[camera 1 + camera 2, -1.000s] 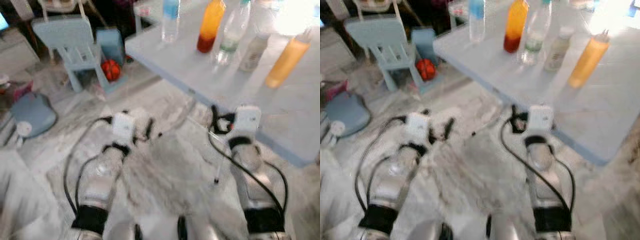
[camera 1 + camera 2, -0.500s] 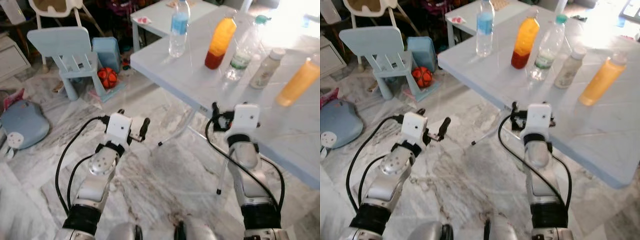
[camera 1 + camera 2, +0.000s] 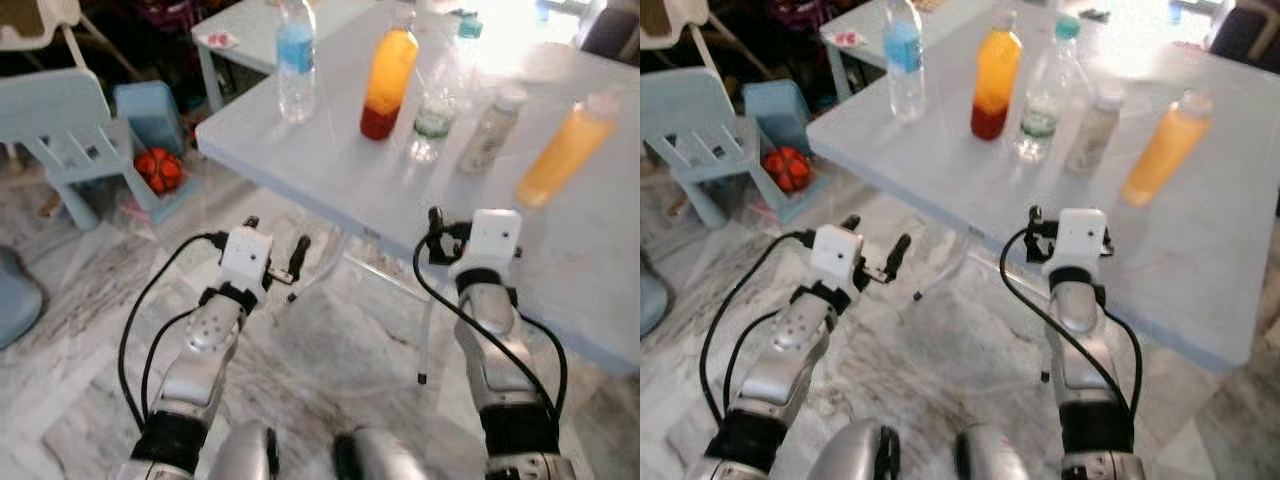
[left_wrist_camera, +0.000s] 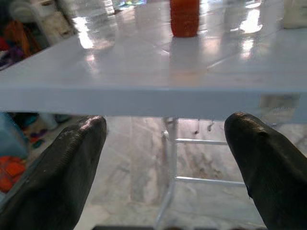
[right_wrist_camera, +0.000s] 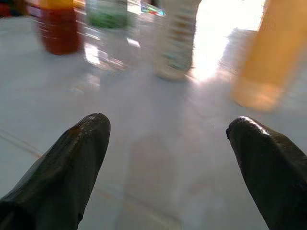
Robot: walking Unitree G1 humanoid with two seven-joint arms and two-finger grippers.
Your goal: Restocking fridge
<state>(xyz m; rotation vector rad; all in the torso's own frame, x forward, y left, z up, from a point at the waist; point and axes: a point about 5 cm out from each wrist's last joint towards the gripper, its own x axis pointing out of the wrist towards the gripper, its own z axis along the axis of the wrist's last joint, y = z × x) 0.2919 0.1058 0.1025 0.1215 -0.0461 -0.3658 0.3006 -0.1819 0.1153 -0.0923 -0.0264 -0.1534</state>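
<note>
My right gripper (image 5: 168, 158) hovers over the pale blue table (image 3: 1200, 250), fingers spread and empty; my left gripper (image 4: 165, 158), also spread, sits below the table edge; nothing picked yet, all restocking remains; ahead, upper centre: orange-and-red juice bottle (image 3: 994, 72), clear green-labelled bottle (image 3: 1043, 92), white bottle (image 3: 1092, 130), orange bottle (image 3: 1165, 150).

Surface (image 3: 330, 160): pale blue, smooth, glossy, mirrors the bottles. Floor (image 3: 340, 360): polished veined marble. Clear water bottle (image 3: 296, 60) and orange juice bottle (image 3: 388, 70) look like shiny plastic. Left tool (image 4: 163, 158) fingers (image 4: 62, 167): matt black, rubbery. Arms: brushed silver metal.
</note>
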